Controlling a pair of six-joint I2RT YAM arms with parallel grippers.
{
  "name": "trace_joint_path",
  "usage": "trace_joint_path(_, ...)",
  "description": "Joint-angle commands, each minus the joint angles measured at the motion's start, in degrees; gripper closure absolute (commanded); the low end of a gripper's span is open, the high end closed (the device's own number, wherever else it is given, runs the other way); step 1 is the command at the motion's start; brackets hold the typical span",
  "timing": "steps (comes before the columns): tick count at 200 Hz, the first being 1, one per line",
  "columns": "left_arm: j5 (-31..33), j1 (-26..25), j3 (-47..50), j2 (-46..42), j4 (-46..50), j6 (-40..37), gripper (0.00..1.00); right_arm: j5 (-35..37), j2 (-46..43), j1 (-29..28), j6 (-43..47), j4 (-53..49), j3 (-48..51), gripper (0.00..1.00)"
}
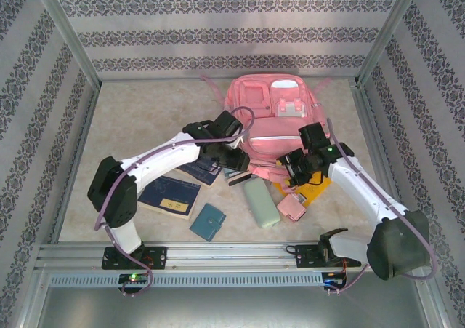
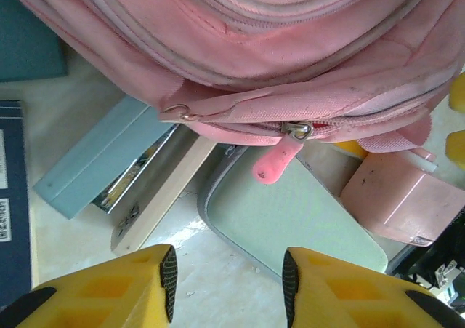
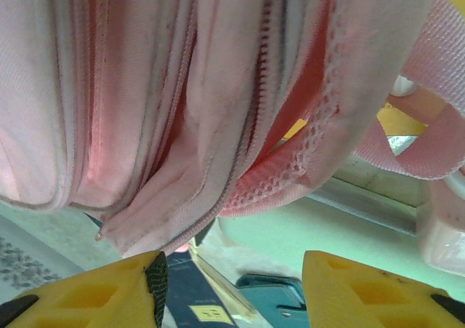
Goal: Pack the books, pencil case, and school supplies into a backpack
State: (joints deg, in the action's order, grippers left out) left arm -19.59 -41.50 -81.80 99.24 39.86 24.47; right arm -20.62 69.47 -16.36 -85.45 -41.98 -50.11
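The pink backpack point(image 1: 269, 113) lies at the back centre with its zipped edge toward me. My left gripper point(image 1: 234, 158) hovers at that edge, open and holding nothing point(image 2: 229, 288); the pink zipper pull point(image 2: 276, 161) hangs just ahead of it, over the mint-green pencil case point(image 2: 305, 222). My right gripper point(image 1: 294, 166) is open too point(image 3: 231, 288), with the backpack's fabric point(image 3: 182, 88) bunched just above its fingertips. On the table lie the pencil case point(image 1: 260, 202), a pink squarish item point(image 1: 292, 209), a teal-and-brown stapler-like wedge point(image 2: 120, 175), navy books point(image 1: 169, 196) point(image 1: 200, 172), a teal notebook point(image 1: 208, 221) and a yellow book point(image 1: 316, 190).
Patterned walls and metal posts point(image 1: 73, 48) enclose the table on three sides. A metal rail point(image 1: 232, 255) runs along the near edge by the arm bases. The backpack's strap point(image 3: 436, 135) loops beside the right gripper. Bare tabletop point(image 1: 138, 113) stretches to the back left.
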Motion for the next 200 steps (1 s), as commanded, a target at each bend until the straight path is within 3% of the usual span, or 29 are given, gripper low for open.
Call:
trace_joint_path(1, 0.7, 0.8, 1.2, -2.9, -1.9, 0.4, 0.57, 0.9, -0.8, 0.2, -7.1, 6.4, 3.0, 0.47)
trace_joint_path(28, 0.1, 0.8, 1.9, -3.3, -2.1, 0.6, 0.58, 1.4, 1.8, 1.8, -7.4, 10.8, 3.0, 0.48)
trace_joint_path(88, -1.4, 0.8, 3.5, -2.8, -3.2, 1.7, 0.61, 2.6, 11.0, 2.5, -4.0, 7.4, -2.3, 0.52)
trace_joint_path(98, -1.6, 0.8, 3.7, -2.7, -3.4, 1.8, 0.61, 2.7, 12.4, 2.5, -3.4, 7.0, -2.3, 0.59)
trace_joint_path(129, -2.4, 0.7, 4.0, -1.2, -3.1, 1.6, 0.57, 3.4, 12.3, 2.1, -2.0, 6.9, -2.8, 1.00)
trace_joint_path(163, -4.7, 0.7, 2.7, 1.2, -4.0, 1.5, 0.46, 3.3, 9.7, 2.6, -1.6, 5.1, -4.1, 1.00)
trace_joint_path(200, -5.9, 0.1, -0.9, 4.4, -4.2, -0.6, 0.44, 2.3, 7.9, 2.6, -1.6, 3.2, -5.9, 1.00)
